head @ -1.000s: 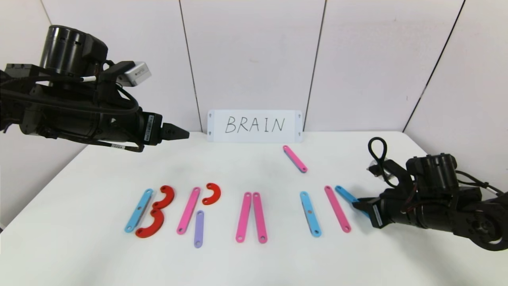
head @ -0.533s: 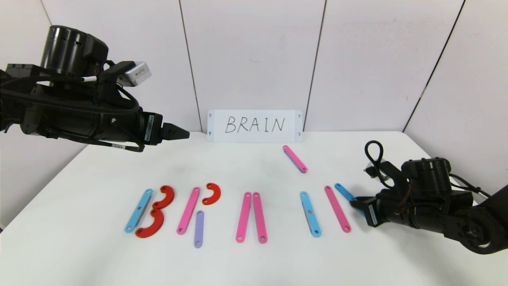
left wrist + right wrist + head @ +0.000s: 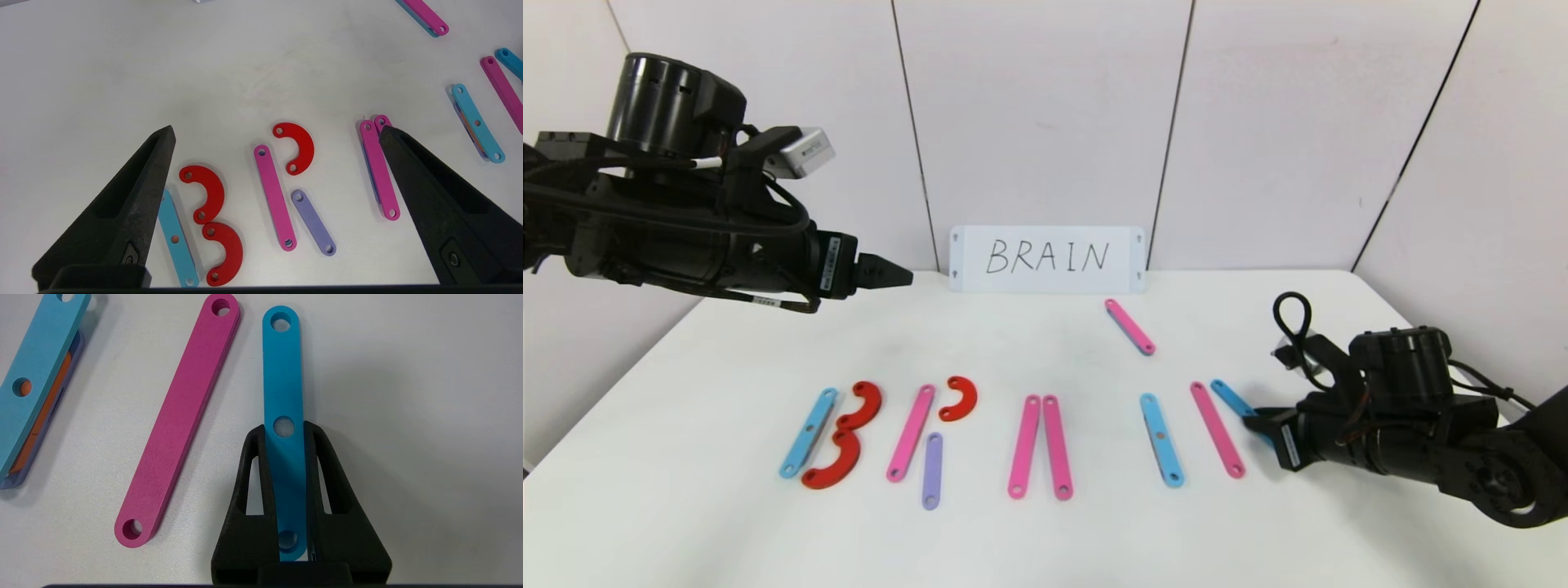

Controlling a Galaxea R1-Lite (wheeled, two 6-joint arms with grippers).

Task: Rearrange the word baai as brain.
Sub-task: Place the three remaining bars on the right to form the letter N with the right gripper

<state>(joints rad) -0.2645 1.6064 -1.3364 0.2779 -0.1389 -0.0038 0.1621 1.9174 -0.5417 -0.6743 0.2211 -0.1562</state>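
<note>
Right gripper clamped on the diagonal blue strip of the N

The right gripper has its jaws closed on the two long edges of a blue strip, and the reason looks plain: the B, R and A stand built, the light-blue strip and the pink strip lie as the first strokes further along, and this strip reads as the diagonal of the N. Holding it by its edges at the middle hole, lengthwise between the fingers, would let the arm swing or slide it flat on the white table without tipping it.

Relative to the jaws, the blue strip runs straight down the gap, its near end hole tucked back between the finger bases and its far half poking out beyond the tips. The pink strip lies just beside one finger, slanted and not touching the blue one; the light-blue strip sits beyond that, stacked over other pieces.

The left gripper hangs idle above the red curves and the purple strip, jaws spread wide with nothing between them. A spare pink strip rests apart near the BRAIN card
</note>
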